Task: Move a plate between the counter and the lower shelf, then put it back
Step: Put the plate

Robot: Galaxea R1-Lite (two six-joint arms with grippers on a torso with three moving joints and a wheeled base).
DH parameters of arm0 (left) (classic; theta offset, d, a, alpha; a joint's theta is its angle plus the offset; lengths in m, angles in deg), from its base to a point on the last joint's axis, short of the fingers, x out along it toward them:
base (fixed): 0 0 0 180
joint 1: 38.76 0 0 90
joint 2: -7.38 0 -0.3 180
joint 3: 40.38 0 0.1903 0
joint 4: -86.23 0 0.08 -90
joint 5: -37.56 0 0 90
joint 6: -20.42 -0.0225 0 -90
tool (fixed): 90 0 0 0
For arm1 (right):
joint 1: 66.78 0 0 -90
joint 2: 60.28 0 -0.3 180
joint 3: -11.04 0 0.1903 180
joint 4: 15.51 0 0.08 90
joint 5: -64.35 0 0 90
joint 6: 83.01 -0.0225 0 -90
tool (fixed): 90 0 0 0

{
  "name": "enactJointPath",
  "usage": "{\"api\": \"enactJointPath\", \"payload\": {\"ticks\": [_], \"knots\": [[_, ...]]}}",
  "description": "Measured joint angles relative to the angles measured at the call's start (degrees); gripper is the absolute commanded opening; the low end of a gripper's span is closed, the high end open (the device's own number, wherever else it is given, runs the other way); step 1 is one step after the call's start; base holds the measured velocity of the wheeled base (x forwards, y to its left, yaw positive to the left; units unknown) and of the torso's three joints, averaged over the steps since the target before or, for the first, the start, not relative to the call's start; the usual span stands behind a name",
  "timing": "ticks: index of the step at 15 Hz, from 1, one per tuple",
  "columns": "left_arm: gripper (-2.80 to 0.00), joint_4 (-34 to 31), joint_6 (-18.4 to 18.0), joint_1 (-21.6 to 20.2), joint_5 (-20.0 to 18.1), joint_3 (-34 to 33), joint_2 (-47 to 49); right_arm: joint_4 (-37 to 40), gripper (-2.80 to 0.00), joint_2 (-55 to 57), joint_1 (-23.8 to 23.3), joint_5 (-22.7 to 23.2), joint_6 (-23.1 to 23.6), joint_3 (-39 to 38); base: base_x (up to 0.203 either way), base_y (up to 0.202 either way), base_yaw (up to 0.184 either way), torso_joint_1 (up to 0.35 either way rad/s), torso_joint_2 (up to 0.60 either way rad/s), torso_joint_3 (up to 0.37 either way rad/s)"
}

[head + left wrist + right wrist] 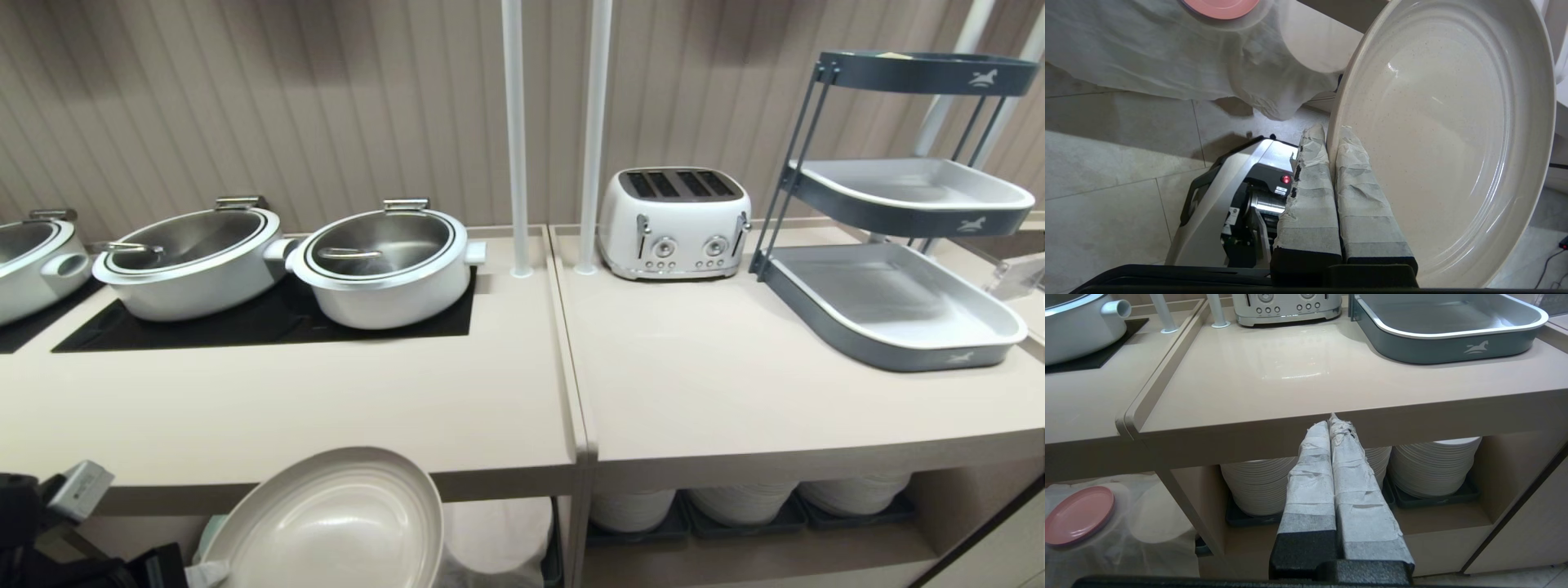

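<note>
The cream plate (326, 523) hangs tilted in front of the counter's (286, 408) thick front edge, its hollow facing up towards me. My left gripper (1331, 132) is shut on the plate's (1445, 134) rim, one taped finger inside the rim and one outside. The left arm (49, 523) shows at the lower left in the head view. Behind the plate lies the lower shelf (498, 531), draped in a white gauzy cloth (1167, 61). My right gripper (1330, 421) is shut on nothing and parked before the adjoining top's edge.
Three lidded white pots (384, 261) sit on the black hob panels (261, 322). Two white poles (516, 139), a white toaster (673, 222) and a grey tiered tray stand (890, 302) follow to the right. White plate stacks (1433, 465) fill the right bay. A pink plate (1077, 514) lies on the cloth.
</note>
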Motion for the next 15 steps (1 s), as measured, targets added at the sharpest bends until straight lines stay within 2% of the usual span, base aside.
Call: {"api": "enactJointPath", "payload": {"ticks": [9,15], "knots": [[-2.80,0.0,0.1,-0.1,-0.1,-0.1,0.0,0.0,-2.80,0.0,0.0,0.0,0.0,0.0,0.000,0.000,0.000,0.000,0.00,0.000],[-2.80,0.0,0.2,-0.1,-0.1,-0.1,0.0,0.0,-2.80,0.0,0.0,0.0,0.0,0.0,0.001,0.171,-0.002,0.004,0.00,0.001]]}}
